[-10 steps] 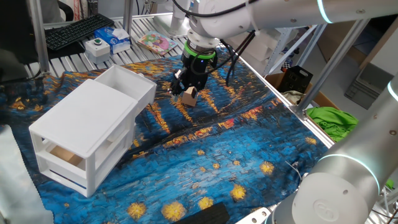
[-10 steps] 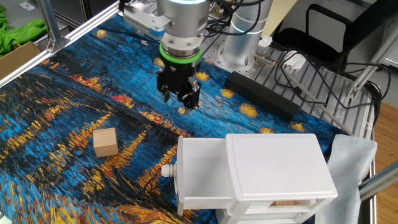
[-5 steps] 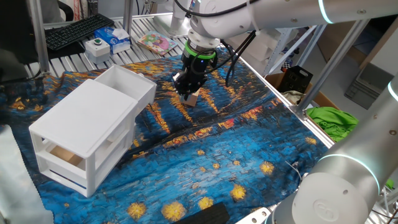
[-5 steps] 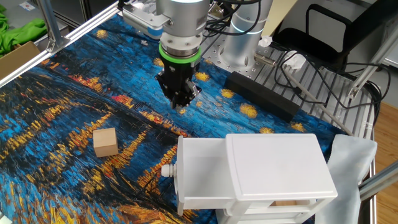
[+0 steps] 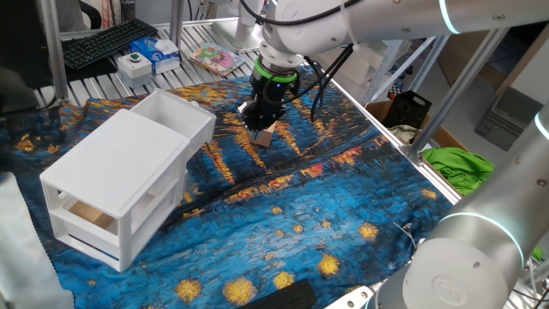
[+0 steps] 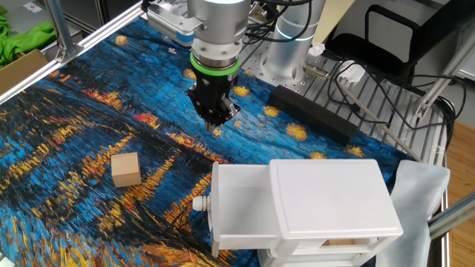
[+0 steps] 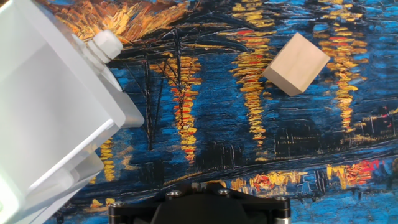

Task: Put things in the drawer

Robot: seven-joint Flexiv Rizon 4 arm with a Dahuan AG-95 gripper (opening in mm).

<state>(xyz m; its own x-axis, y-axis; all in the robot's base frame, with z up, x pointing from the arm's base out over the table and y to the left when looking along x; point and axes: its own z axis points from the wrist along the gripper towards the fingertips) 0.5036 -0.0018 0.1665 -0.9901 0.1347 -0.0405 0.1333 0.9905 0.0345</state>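
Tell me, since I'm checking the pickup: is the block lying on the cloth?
Yes: the block lies alone on the painted cloth, apart from the gripper.

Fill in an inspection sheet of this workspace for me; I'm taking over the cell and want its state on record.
Surface: blue and yellow painted-pattern cloth, wrinkled.
Job's things: one tan block lies on the cloth, apart from the gripper. The upper drawer is pulled out, with nothing seen in it. Something tan shows in the cabinet's lower level.
Clutter: pink-patterned packet, blue box and keyboard beyond the cloth; black bar.
Grippers: gripper shut on nothing, pointing down, well up over the cloth.
Cables: black cables along the arm; white cable on the frame.
Surroundings: green fabric beside the table.
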